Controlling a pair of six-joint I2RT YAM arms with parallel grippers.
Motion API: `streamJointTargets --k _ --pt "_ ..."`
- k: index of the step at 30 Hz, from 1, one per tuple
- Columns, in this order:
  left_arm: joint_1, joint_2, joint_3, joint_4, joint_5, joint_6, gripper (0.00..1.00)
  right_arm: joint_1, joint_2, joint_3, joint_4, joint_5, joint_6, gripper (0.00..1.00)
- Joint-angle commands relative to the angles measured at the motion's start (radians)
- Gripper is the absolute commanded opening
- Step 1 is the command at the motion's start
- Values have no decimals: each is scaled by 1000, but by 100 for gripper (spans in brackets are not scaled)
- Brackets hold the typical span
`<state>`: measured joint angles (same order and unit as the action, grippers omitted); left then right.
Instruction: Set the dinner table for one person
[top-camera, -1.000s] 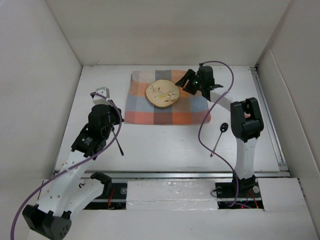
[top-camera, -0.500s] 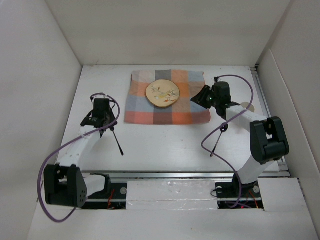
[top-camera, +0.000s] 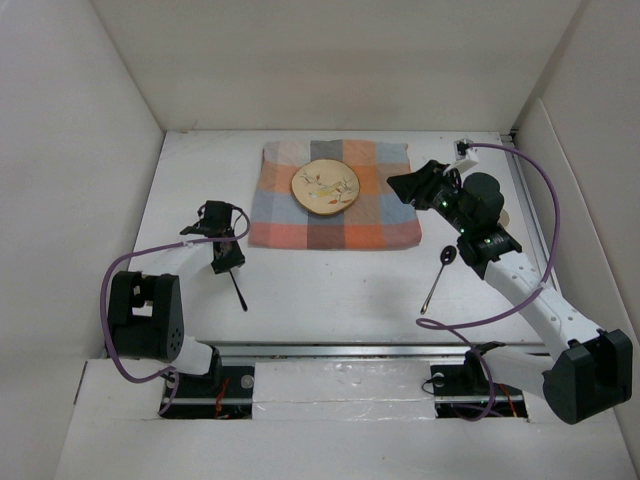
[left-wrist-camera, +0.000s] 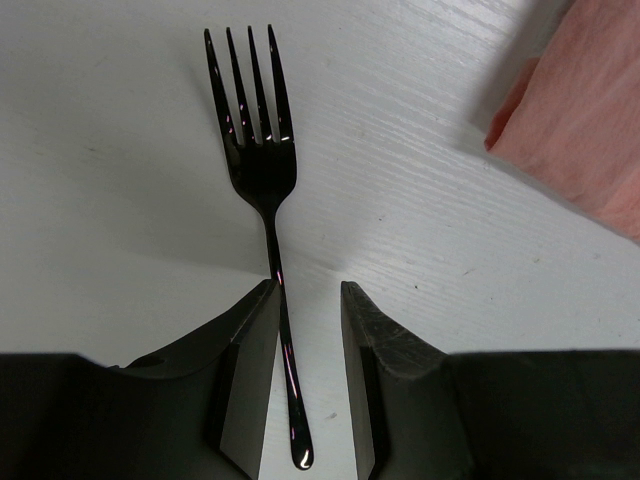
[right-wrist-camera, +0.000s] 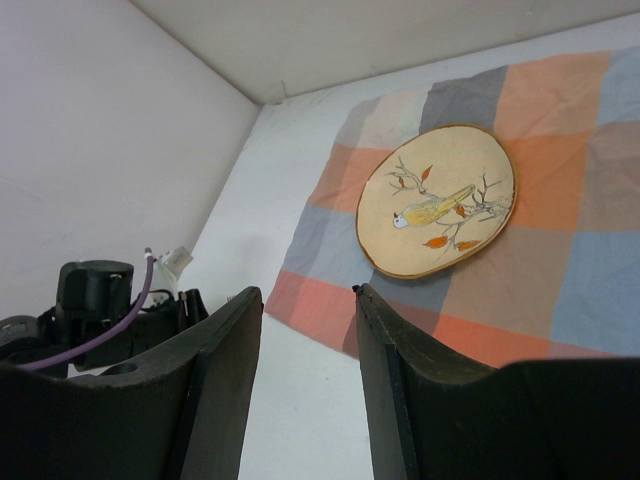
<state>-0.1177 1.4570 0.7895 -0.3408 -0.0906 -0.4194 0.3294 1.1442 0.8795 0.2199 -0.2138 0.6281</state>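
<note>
My left pincer (left-wrist-camera: 307, 292) stands open astride the handle of the black fork (left-wrist-camera: 256, 150), which lies on the white dinner table (left-wrist-camera: 110, 180) near the checkered cloth (left-wrist-camera: 585, 120), so I should sink squarely and close gently on the thin handle lest it twist away.

The left gripper (left-wrist-camera: 305, 292) has dropped over the fork (left-wrist-camera: 258, 165); the right gripper (top-camera: 400, 184) backed off the plate (top-camera: 325, 187).

Top camera looks straight down; left wrist hovers close over fork (left-wrist-camera: 262, 180), right wrist faces plate (right-wrist-camera: 438, 200) obliquely.
</note>
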Motion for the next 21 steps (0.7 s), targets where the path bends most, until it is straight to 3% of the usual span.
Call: streamJointTargets --k 1,11,15,16,21 --pt "6 -23 -16 -1 -37 -41 28 -9 -8 -20 6 18 -22 48" --pt "6 91 2 -14 -61 -58 20 -58 -29 -37 10 -25 -15 48" --pt "6 115 10 -14 -40 -45 4 -67 -20 -50 32 -42 -8 48" --pt "6 112 13 -10 -38 -42 0 -67 -20 -51 30 -41 -10 48" --pt "6 -4 28 -10 -57 -29 0 -98 -12 -59 35 -47 -7 48"
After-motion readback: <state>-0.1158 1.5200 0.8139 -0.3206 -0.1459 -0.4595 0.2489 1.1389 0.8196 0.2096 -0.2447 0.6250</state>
